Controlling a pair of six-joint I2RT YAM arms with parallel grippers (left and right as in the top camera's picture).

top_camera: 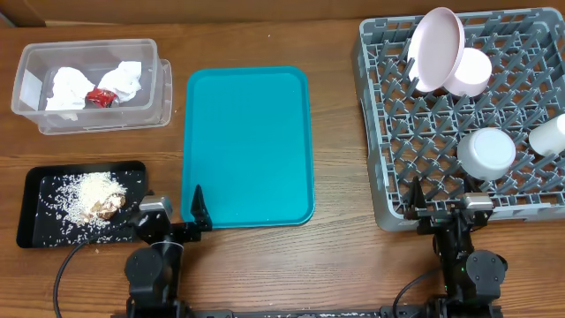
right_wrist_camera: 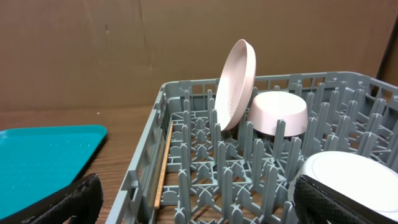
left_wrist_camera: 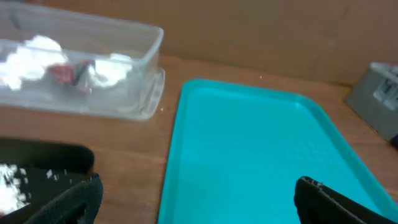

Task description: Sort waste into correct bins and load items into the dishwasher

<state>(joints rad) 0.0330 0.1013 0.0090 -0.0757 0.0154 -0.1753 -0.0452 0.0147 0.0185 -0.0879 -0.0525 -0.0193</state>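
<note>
With both sets of jaws spread open and empty, the large pink plate [right_wrist_camera: 236,84], leaning on edge among the pegs of the dish rack [right_wrist_camera: 142,183], looks stiff, slick and probably breakable, best pinched at its rim.

left arm [top_camera: 152,269]: looked matte black, built of rounded joint housings.
left gripper [top_camera: 168,219]: was black, topped by a small silver-grey block.
left fingers [left_wrist_camera: 68,200]: appeared black and dull, tapering to blunt tips with slightly rough edges.
left cable [top_camera: 60,276]: ran thin and black in a loose curve.
right arm [top_camera: 472,269]: looked matte black with a round housing and bore a tiny green speck.
right gripper [top_camera: 452,210]: was black and carried the same silver-grey block.
right fingers [right_wrist_camera: 339,200]: showed black, finely textured surfaces.
right cable [top_camera: 408,293]: curved thin and black.
</note>
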